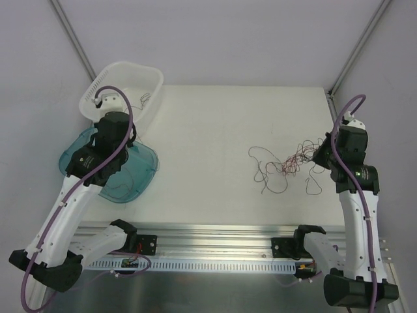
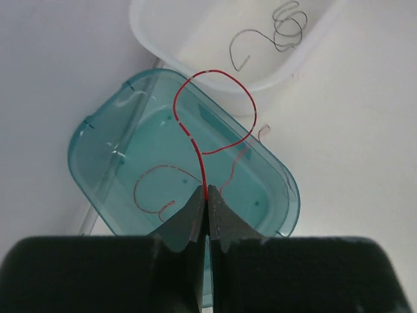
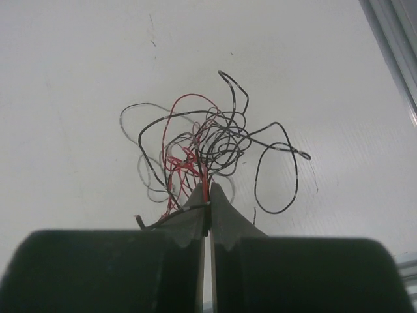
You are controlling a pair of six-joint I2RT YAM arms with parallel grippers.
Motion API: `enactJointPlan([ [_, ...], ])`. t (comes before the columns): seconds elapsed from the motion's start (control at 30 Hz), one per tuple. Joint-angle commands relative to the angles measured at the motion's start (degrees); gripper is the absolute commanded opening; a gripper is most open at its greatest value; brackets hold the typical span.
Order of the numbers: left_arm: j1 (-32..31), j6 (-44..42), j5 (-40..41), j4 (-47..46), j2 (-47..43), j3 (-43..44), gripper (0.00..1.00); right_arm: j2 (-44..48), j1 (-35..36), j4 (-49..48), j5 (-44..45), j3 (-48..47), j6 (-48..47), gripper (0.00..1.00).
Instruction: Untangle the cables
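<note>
A loose tangle of thin red and dark cables (image 1: 290,161) lies on the white table at the right. My right gripper (image 3: 207,190) is shut on it, pinching a red strand and a dark one, and the rest of the tangle (image 3: 202,140) fans out ahead of the fingertips. My left gripper (image 2: 206,192) is shut on a single red cable (image 2: 215,111) that curls up in a loop above the teal bin (image 2: 98,163). Thin red strands (image 2: 146,189) lie inside that bin. A dark cable (image 2: 287,29) lies in the white basket (image 2: 163,39).
The teal bin (image 1: 140,179) and the white basket (image 1: 150,78) stand together at the table's left side, under and behind the left arm. An aluminium rail (image 1: 215,238) runs along the near edge. Grey walls close in the back and sides.
</note>
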State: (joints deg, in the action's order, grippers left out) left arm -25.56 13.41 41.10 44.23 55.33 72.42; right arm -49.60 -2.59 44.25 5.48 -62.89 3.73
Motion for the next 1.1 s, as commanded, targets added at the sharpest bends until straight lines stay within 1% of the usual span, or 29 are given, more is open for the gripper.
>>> enactJointPlan([
  [0.0, 1.92, -5.06, 5.48, 2.00, 0.30, 5.00, 0.00, -0.14, -2.15, -0.83, -3.27, 0.75, 2.07, 0.01],
  [0.03, 2.01, -5.41, 4.70, 2.09, 0.56, 6.31, 0.00, -0.32, -2.33, -1.01, -3.63, 1.02, 2.16, 0.01],
  [0.1, 2.01, -5.15, 0.15, 2.09, 1.27, 7.47, 0.00, -0.58, -2.42, -1.71, -4.94, 2.07, 2.43, 0.01],
  [0.13, 1.92, -4.19, -6.58, 1.83, 1.27, 8.08, 0.00, -0.93, -2.42, -2.15, -7.30, 2.68, 2.69, 0.01],
  [0.17, 1.83, -3.66, -9.52, 1.74, 1.44, 8.17, 0.00, -1.02, -2.42, -2.58, -8.10, 4.25, 2.78, 0.02],
  [0.2, 1.66, -2.78, -14.86, 1.30, 1.53, 8.17, 0.00, -1.28, -2.42, -3.63, -10.29, 5.31, 3.13, 0.02],
  [0.3, 1.57, -1.46, -21.04, -0.80, 1.01, 6.86, 0.00, -2.16, -1.98, -6.09, -14.77, 9.88, 3.48, 0.04],
  [0.37, 1.57, -0.41, -25.35, -4.13, -0.30, 5.98, 0.00, -3.48, -0.93, -6.89, -15.32, 12.17, 3.66, 0.06],
  [0.4, 1.65, 0.47, -29.02, -5.37, -0.57, 5.71, 0.00, -3.74, -0.49, -8.11, -16.01, 14.44, 3.66, 0.14],
  [0.47, 1.66, 1.35, -32.82, -7.04, -0.93, 5.97, 0.00, -5.49, 1.18, -9.35, -17.33, 16.13, 3.48, 0.25],
  [0.5, 1.57, 1.53, -35.97, -8.27, -0.75, 6.15, 0.00, -6.20, 1.97, -9.79, -17.78, 17.27, 3.31, 0.33],
  [0.57, 1.57, 2.32, -37.75, -8.81, 0.21, 7.55, 0.00, -7.43, 5.04, -10.06, -17.52, 17.89, 2.78, 0.42],
  [0.6, 1.57, 2.50, -38.55, -8.98, 0.56, 8.69, 0.00, -7.35, 6.01, -10.41, -17.08, 18.15, 2.86, 0.54],
  [0.67, 1.57, 2.50, -38.29, -8.98, 1.18, 9.66, 0.00, -6.48, 8.82, -10.59, -16.55, 18.51, 2.86, 0.67],
  [0.7, 1.57, 2.32, -37.85, -8.98, 1.36, 10.71, 0.00, -5.25, 9.61, -10.59, -16.03, 18.60, 2.87, 0.77],
  [0.8, 1.57, 2.06, -36.71, -8.90, 1.18, 12.73, 0.00, -2.35, 12.25, -8.75, -14.45, 17.72, 1.90, 0.88],
  [0.87, 1.57, 1.19, -34.17, -8.72, 0.48, 13.70, 0.00, -0.85, 14.01, -7.34, -13.39, 17.02, 1.29, 0.94],
  [0.9, 1.65, -0.21, -32.07, -8.37, 0.39, 14.67, 0.00, 1.16, 14.54, -5.86, -12.78, 16.84, 0.59, 0.99],
  [0.93, 1.57, -0.92, -27.44, -7.32, -0.04, 15.20, 0.00, 2.05, 15.15, -5.06, -12.68, 16.75, 0.32, 0.99],
  [1.03, 1.74, -4.17, -20.82, -5.56, -0.05, 16.87, 0.00, 6.08, 15.77, -2.60, -12.51, 16.57, -0.30, 1.00],
  [1.07, 1.83, -4.96, -17.06, -4.69, -0.13, 17.13, 0.00, 6.79, 15.86, -1.46, -12.51, 16.40, -0.47, 1.00],
])
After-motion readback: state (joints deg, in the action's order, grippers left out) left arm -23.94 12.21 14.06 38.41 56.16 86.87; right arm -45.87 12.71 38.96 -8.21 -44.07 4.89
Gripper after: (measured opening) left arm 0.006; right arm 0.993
